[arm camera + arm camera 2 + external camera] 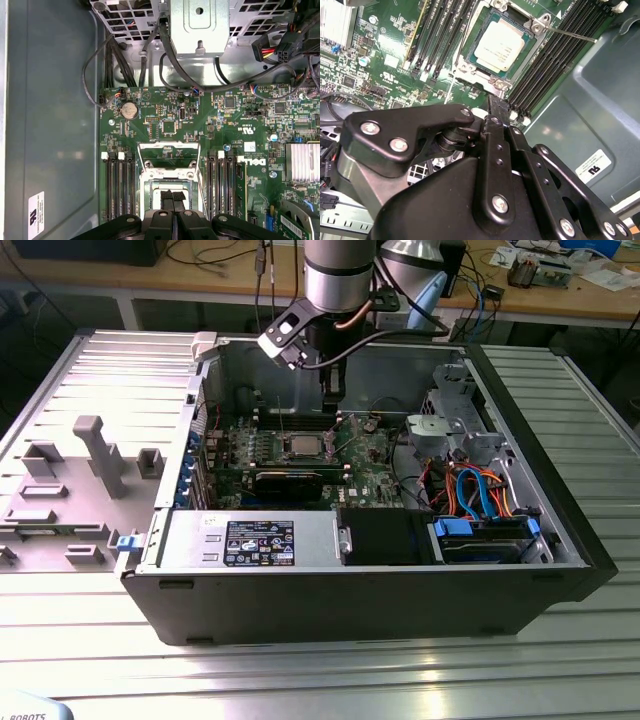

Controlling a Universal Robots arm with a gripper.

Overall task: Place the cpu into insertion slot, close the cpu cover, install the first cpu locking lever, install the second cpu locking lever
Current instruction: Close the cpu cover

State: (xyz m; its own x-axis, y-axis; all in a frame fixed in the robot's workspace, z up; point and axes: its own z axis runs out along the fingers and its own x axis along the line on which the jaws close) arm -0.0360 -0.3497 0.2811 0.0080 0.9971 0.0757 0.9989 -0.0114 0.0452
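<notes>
— Where is the chip now?
— The chip (500, 42) lies flat inside the socket (470, 67), silver side up. This is clear in the second wrist view.
— And the cover?
— In the first wrist view the cover frame (167, 146) looks lifted at one edge of the socket. I see green board through its window.
— What about the tool?
— The tool (173, 195) hangs close to the socket and does not touch the chip. Its two fingers are pressed together and they pinch nothing.
— What is around?
— Long black memory slots (550, 65) run on both sides of the socket, on the green board (225, 132). The board sits in an open computer case (400, 590), and the case lies on a ribbed metal surface (300, 670).
</notes>
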